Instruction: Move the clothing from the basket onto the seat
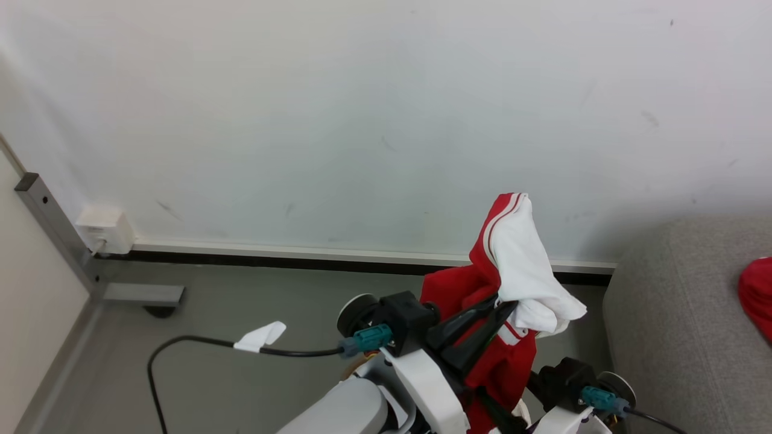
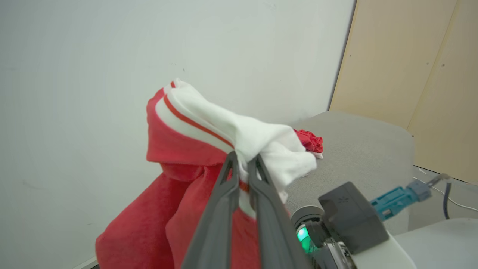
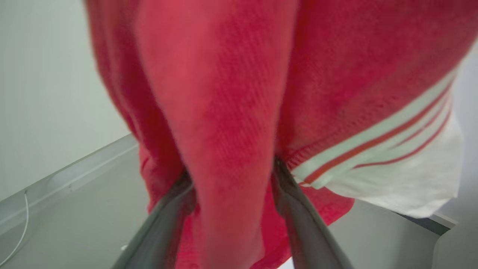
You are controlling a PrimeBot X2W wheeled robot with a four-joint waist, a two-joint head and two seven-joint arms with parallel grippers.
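A handover is the step in hand. Your left gripper [image 2: 242, 160] has its two fingers pressed together on the red and white garment [image 1: 525, 265], pinching it near where the white cuff meets the striped band. The cuff flops over just past the tips and the red body hangs below them, off the floor. Your right gripper [image 3: 231, 175] sits underneath with its fingers spread apart. A thick red fold of the same garment hangs between them, brushing both fingers, and I judge nothing is pinched there. The seat [image 1: 675, 313] lies to the right of the left gripper and beyond its tips, apart from the hanging cloth, and a plain red garment [image 1: 757, 292] lies on it. As I read it, the next move calls for closing the right gripper on the red fold, then parting the left gripper's fingers. The dangling fold is between the right gripper's fingers, so keep that one there and close it first.
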